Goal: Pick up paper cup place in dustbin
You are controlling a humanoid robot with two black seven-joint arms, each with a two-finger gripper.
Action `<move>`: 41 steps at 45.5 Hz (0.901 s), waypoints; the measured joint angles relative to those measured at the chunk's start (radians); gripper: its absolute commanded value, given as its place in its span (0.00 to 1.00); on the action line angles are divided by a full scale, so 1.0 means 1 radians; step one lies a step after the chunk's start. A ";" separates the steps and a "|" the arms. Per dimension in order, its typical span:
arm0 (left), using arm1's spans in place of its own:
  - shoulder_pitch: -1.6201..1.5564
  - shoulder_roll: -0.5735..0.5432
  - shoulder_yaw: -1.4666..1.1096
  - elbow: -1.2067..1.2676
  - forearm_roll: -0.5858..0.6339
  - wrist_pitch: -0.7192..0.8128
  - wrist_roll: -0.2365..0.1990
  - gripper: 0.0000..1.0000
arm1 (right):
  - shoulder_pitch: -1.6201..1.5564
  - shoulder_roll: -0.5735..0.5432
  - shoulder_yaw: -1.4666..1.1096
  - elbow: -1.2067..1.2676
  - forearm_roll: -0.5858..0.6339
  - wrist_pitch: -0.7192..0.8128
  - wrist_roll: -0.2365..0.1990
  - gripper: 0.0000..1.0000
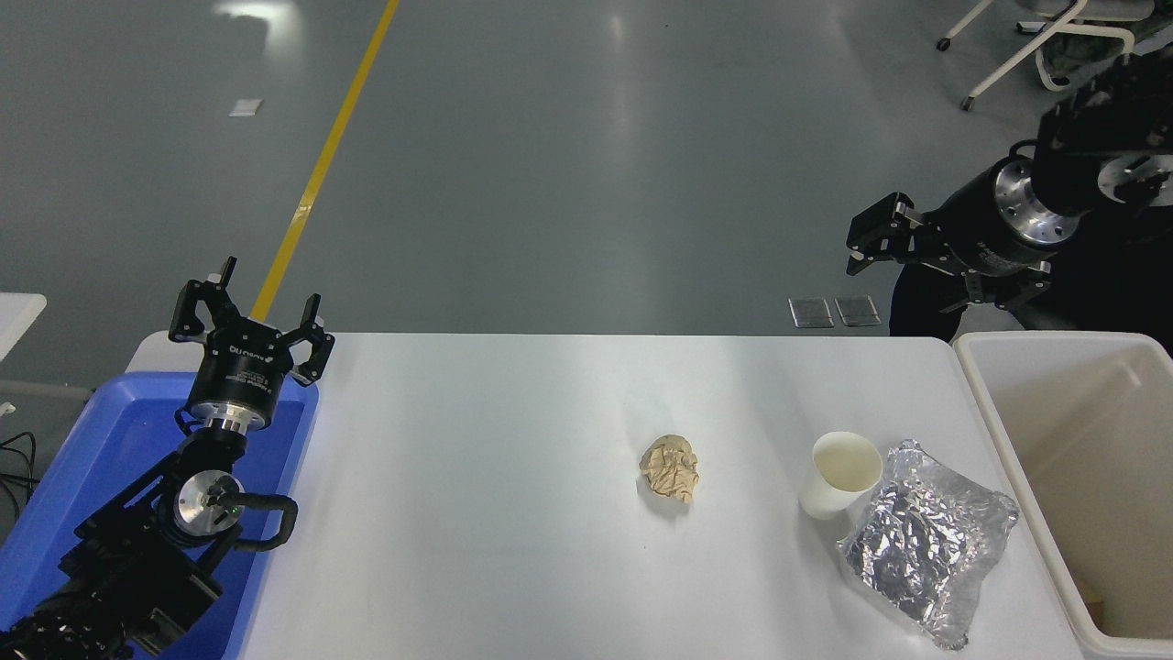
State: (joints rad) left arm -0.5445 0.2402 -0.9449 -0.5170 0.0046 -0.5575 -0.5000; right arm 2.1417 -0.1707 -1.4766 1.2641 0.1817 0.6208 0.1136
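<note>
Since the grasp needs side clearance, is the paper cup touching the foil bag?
Cannot tell. In the head view the foil bag edge meets the outline of the paper cup on its right side, with no table showing between, but overlap could hide a gap.

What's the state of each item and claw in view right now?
paper cup: upright on the table, open end up, ungrasped.
foil bag: lying flat, crinkled, against the cup's right side.
paper ball: crumpled, resting alone mid-table.
dustbin: open-topped, at the table's right end.
blue tray: at the table's left end.
left claw: open, empty, parked over the tray.
right claw: raised beyond the table's far right corner, holding nothing, opening unclear.
</note>
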 measured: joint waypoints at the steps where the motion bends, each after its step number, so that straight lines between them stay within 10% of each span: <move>1: 0.000 0.000 0.000 0.000 0.000 0.000 0.000 0.98 | 0.005 0.004 0.003 0.006 -0.009 0.002 0.000 1.00; 41: 0.000 -0.001 -0.001 0.000 0.000 0.001 -0.001 0.98 | -0.118 0.072 0.095 0.060 -0.232 -0.082 -0.003 1.00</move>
State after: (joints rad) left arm -0.5444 0.2393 -0.9464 -0.5170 0.0046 -0.5565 -0.5015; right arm 2.0233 -0.0989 -1.3815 1.3245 -0.0500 0.5393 0.1106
